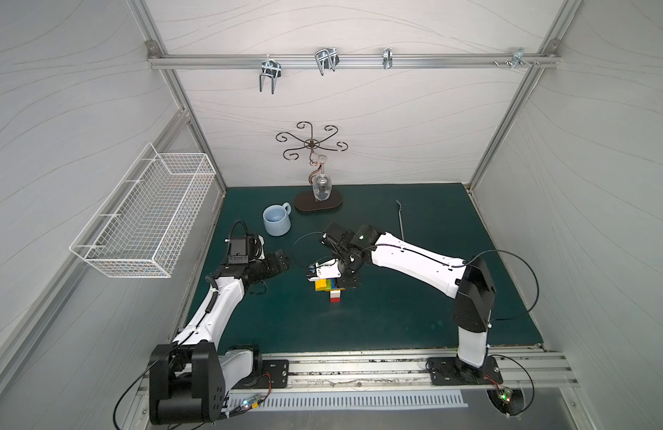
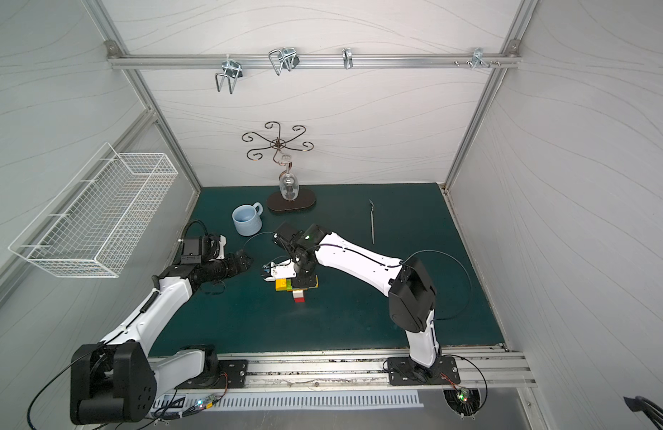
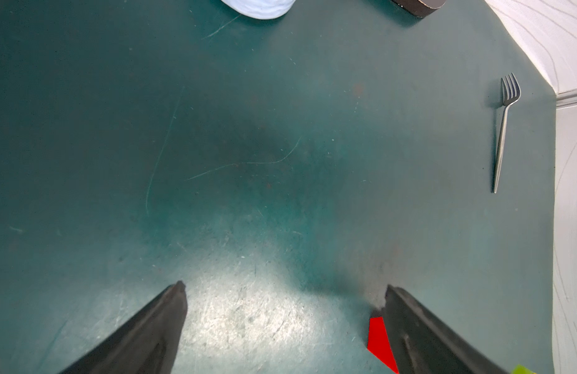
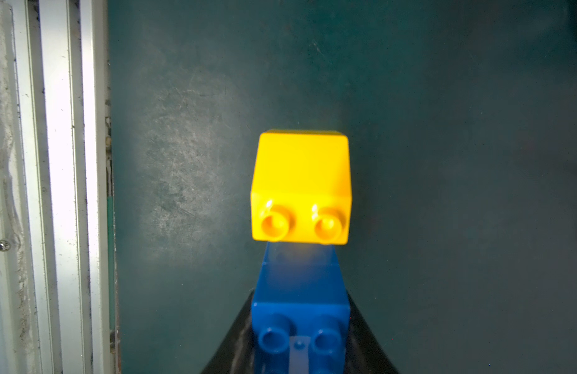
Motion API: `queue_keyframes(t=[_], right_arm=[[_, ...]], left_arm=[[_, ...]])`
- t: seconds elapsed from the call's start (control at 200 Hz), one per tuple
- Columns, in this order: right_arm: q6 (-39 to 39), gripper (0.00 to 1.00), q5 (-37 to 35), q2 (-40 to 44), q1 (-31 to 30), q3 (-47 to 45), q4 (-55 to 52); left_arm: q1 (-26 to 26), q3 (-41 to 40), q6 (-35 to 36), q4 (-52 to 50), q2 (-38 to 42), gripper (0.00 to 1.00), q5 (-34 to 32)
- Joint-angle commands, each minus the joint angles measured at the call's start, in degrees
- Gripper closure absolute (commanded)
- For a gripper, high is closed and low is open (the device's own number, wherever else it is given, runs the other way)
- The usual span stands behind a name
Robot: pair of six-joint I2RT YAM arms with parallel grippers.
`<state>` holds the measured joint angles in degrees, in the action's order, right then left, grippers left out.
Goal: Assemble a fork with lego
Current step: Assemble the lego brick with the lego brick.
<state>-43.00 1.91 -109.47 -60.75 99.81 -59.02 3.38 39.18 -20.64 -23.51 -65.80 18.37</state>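
The lego fork (image 1: 332,288) lies mid-mat in both top views, its red-and-white handle (image 2: 299,295) pointing toward the front rail. My right gripper (image 1: 324,277) hangs low over the prong end, hiding part of it. In the right wrist view that gripper (image 4: 300,293) is shut on a blue brick (image 4: 300,311), and a yellow brick (image 4: 301,187) sits just beyond it. My left gripper (image 1: 283,260) is left of the fork, open and empty (image 3: 284,286). A corner of the red brick (image 3: 379,336) shows beside one left finger.
A pale blue mug (image 1: 276,220) and a glass-holder stand (image 1: 318,203) are at the back. A metal fork (image 1: 400,219) lies at back right. A wire basket (image 1: 144,219) hangs on the left wall. An aluminium rail (image 1: 359,366) runs along the front.
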Motion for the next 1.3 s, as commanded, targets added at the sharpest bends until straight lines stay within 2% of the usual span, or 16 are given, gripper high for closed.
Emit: queue_keyframes(t=[0.0,1.041,1.296], right_arm=[[0.6,1.00,0.1,-0.8,-0.5,0.0,-0.9],[2.9,1.00,-0.3,-2.4,-0.7,-1.5,0.4],[2.3,1.00,-2.4,-4.8,-0.7,0.9,-3.7]], left_arm=[[0.4,0.2,-0.9,1.6,-0.4,0.00,-0.4],[0.6,0.1,-0.8,1.7,-0.1,0.00,-0.2],[0.7,0.0,-0.9,1.8,-0.1,0.00,-0.2]])
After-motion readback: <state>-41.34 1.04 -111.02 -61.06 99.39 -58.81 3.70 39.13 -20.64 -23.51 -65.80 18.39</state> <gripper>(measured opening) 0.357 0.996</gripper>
